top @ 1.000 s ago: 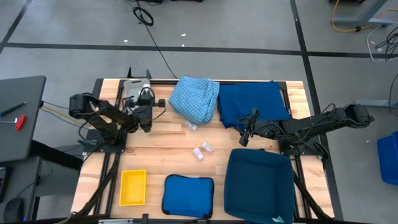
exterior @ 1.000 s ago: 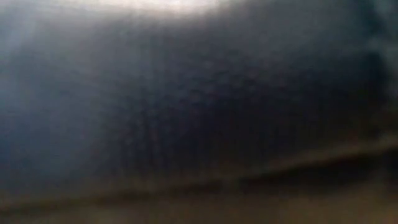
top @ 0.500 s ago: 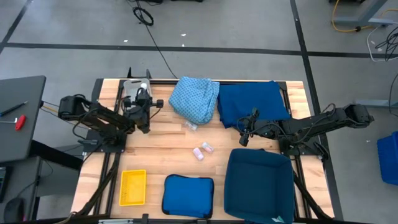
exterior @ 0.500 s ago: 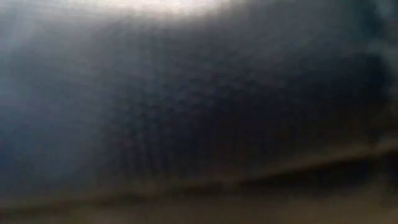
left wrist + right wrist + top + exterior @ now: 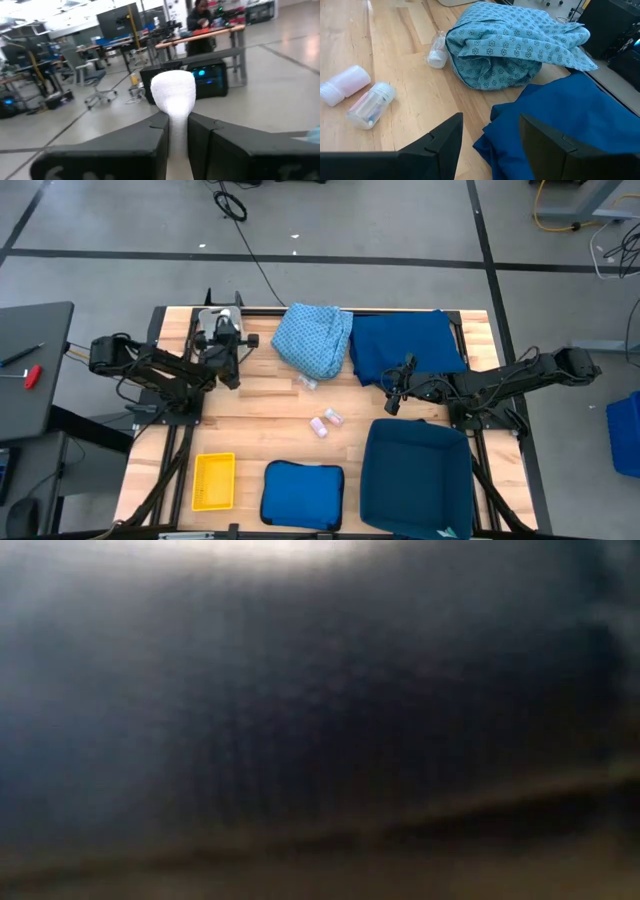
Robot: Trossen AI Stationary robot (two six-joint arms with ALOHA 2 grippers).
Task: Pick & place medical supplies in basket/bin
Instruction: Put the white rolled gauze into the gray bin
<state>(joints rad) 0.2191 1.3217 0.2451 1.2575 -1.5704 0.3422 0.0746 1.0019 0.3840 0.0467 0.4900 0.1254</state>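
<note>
Left gripper point(image 5: 222, 338) is sitting over the far left part of the table point(image 5: 260, 405), just beside the grey tray point(image 5: 212, 317) at the far left corner. In the left wrist view its fingers point(image 5: 125, 145) are clamping a white roll point(image 5: 173, 95) between them, closed down to the width of the roll, with the roll's rounded end sticking out past the fingertips. The gripper is pointing out level toward the room, where a person point(image 5: 199, 25) is standing at a bench.

Right gripper point(image 5: 393, 392) is hovering at the near edge of the dark blue cloth point(image 5: 405, 345), with its fingers point(image 5: 445, 140) spread apart and holding nothing.

Light blue patterned cloth point(image 5: 314, 338) is lying bunched at the far middle of the table, touching the dark blue cloth on its right. A clear packet point(image 5: 438, 51) is lying just beside the patterned cloth's near edge. Two pale pink and white bottles point(image 5: 326, 422) are lying side by side near the table's middle.

Along the near edge, from left to right: yellow mesh basket point(image 5: 214, 481), flat blue pad point(image 5: 302, 495), large dark blue bin point(image 5: 417, 478).

Low view is showing only a dark blur.
</note>
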